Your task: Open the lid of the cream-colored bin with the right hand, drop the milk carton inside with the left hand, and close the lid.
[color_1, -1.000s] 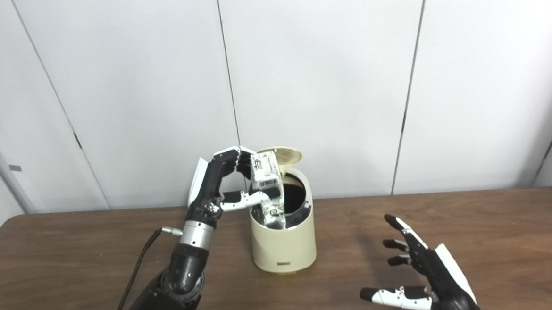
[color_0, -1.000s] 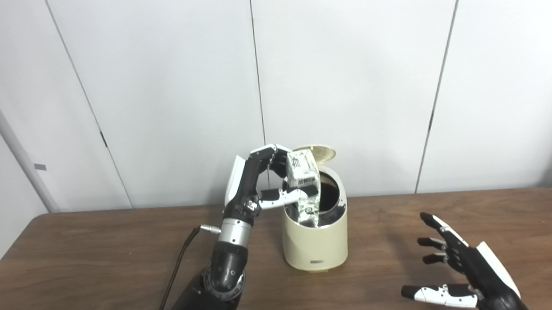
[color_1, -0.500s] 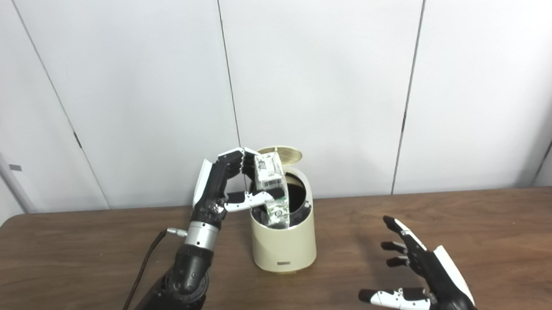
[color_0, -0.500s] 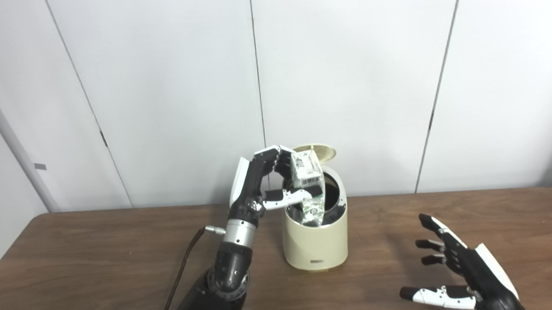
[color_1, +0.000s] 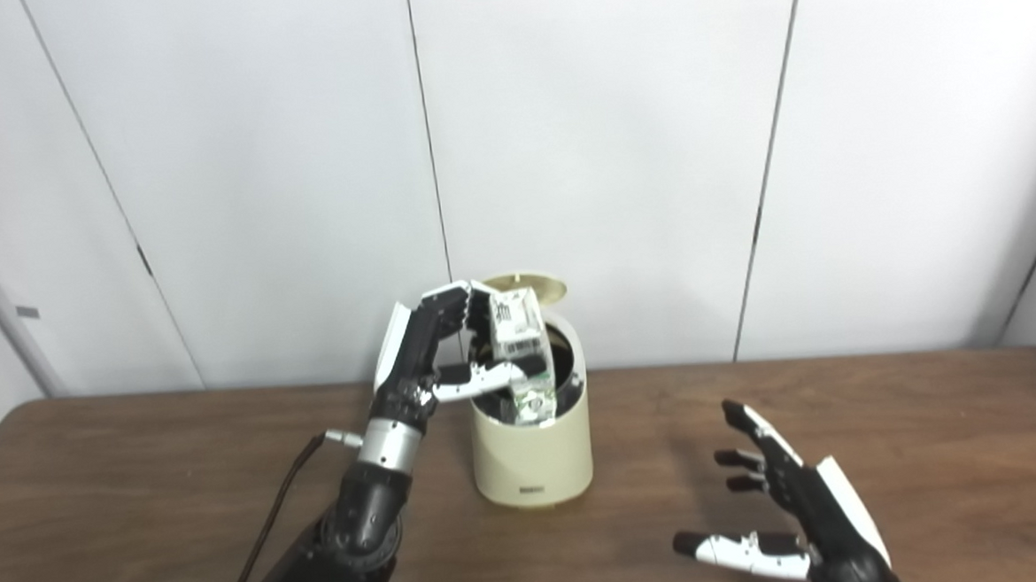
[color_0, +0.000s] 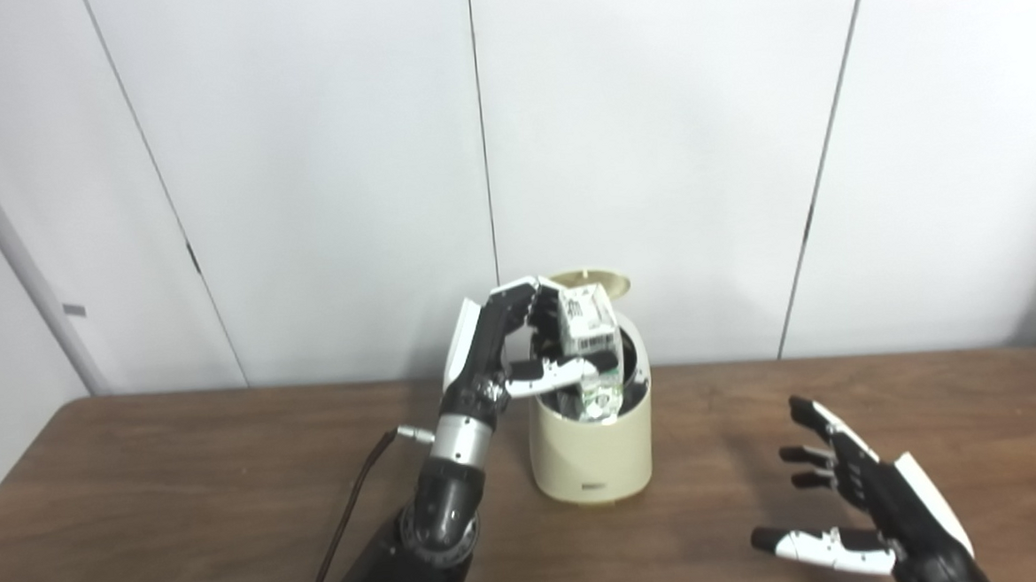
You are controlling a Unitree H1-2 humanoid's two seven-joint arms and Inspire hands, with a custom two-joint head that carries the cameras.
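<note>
Left eye view: lid [color_0: 590, 282] stands behind carton [color_0: 589, 333].

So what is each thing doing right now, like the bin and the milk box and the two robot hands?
Bin: upright on the table, open.
Lid: flipped up at the back.
Milk carton: held upright, its lower end inside the bin's mouth, not dropped yet.
Left hand: shut on the milk carton.
Right hand: open, holding nothing, right of the bin.

Lab-like test room, plain white wall panels [color_0: 652, 142], bare wooden table [color_0: 182, 486], nothing homely
</note>
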